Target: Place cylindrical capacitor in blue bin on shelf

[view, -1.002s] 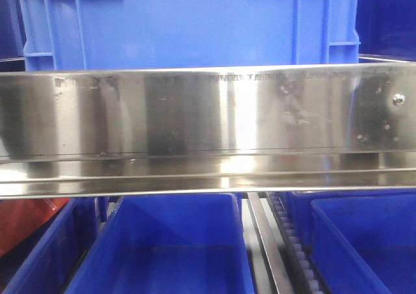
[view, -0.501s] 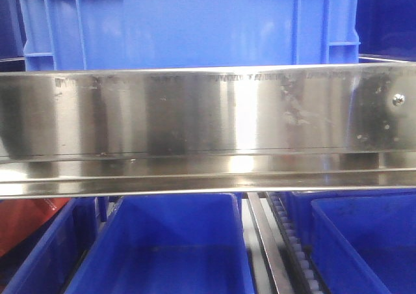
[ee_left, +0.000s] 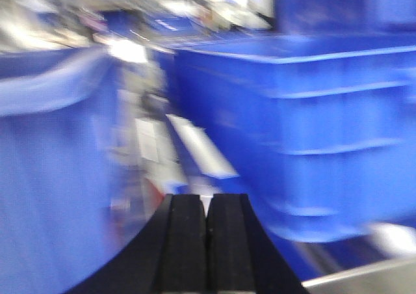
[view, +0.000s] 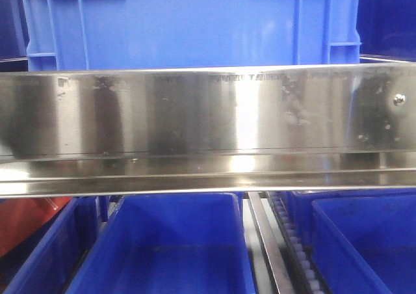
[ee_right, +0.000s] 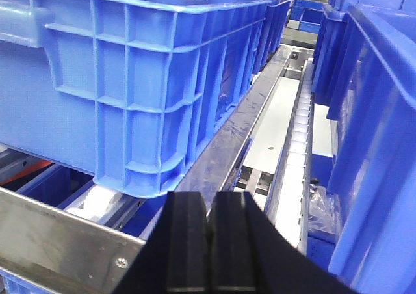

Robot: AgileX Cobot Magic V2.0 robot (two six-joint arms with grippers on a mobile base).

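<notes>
The cylindrical capacitor is out of view in every frame. The shelf's broad steel front rail (view: 208, 128) fills the middle of the front view, with a blue bin (view: 188, 24) standing above it and more blue bins (view: 172, 248) below. My left gripper (ee_left: 207, 203) is shut with nothing between its black fingers; its view is motion-blurred, with a blue bin (ee_left: 305, 125) to the right. My right gripper (ee_right: 209, 200) is shut and empty too, hanging just over the shelf's front rail (ee_right: 58, 242), beside a ribbed blue bin (ee_right: 130, 86).
A roller track (ee_right: 300, 125) and a steel divider (ee_right: 240, 131) run back between the bins in the right wrist view. Another blue bin (ee_right: 377, 131) walls the right side. Something red (view: 26, 222) shows at the lower left of the front view.
The front view has shifted very slightly; the upper bin's left edge sits a touch further right. Nothing else differs.
</notes>
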